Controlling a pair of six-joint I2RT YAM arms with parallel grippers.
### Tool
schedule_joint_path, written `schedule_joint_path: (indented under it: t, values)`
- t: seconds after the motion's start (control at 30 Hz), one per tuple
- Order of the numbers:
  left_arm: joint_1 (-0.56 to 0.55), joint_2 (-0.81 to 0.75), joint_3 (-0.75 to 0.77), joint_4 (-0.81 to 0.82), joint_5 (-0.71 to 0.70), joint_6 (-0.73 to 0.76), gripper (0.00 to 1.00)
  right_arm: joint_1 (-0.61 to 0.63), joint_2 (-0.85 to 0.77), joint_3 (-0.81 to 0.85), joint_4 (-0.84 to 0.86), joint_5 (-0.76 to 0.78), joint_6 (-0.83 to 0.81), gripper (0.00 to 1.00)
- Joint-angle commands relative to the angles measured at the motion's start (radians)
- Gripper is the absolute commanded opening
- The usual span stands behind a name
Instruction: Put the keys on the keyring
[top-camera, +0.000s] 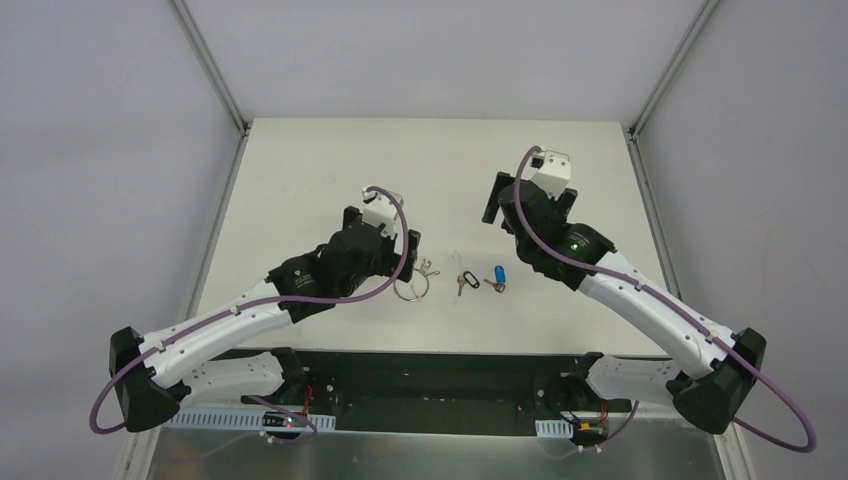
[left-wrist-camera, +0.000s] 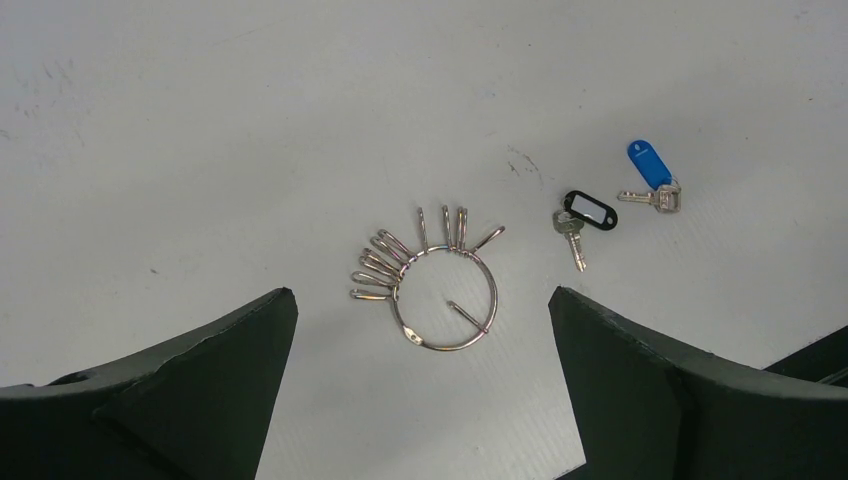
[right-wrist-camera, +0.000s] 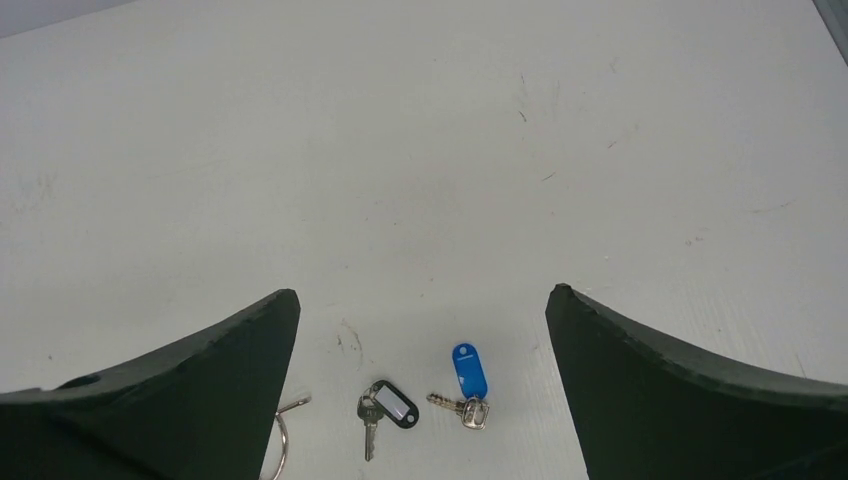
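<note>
Bright, even light; soft shadows, sharp

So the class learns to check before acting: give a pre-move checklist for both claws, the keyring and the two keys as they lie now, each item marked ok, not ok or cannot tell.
1. Left claw open, holding nothing: ok.
2. Right claw open, holding nothing: ok.
3. Keyring lying free on the table, ahead of the left claw: ok.
4. Black key and blue key apart, neither touching the keyring: ok.
5. Keys threaded on the keyring: not ok, neither is.
6. Where the keyring opens: cannot tell.
</note>
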Motion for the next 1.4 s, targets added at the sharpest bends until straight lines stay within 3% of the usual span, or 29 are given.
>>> schedule_joint_path:
  t: [0.0, 0.2, 0.43, 0.73, 0.97, 1.1, 1.37]
  values:
    - [-0.006, -0.025, -0.010, 0.048, -0.001, -0.016, 1.00, 0.006, 0.020, 0.061, -0.066, 0.024, 0.048, 0.99]
    - [-0.006, -0.025, -0.018, 0.039, -0.001, -0.043, 1.00, 0.005, -0.056, -0.030, 0.045, -0.090, 0.001, 0.99]
    - [-0.005, -0.022, -0.028, 0.030, -0.051, -0.074, 1.00, 0.005, -0.024, -0.010, 0.001, -0.084, -0.023, 0.99]
    - [0.001, 0.020, -0.065, 0.023, -0.058, -0.107, 1.00, 0.006, 0.057, 0.013, -0.100, -0.199, -0.055, 0.99]
    - [0.143, 0.081, -0.126, 0.008, 0.064, -0.257, 1.00, 0.015, 0.111, -0.042, -0.030, -0.368, -0.022, 0.86]
    - [0.215, 0.087, -0.174, 0.008, 0.121, -0.312, 0.92, 0.031, 0.144, -0.078, 0.012, -0.443, 0.004, 0.78]
    - [0.247, 0.059, -0.235, 0.005, 0.123, -0.354, 0.83, 0.051, 0.220, -0.129, 0.112, -0.510, 0.088, 0.68]
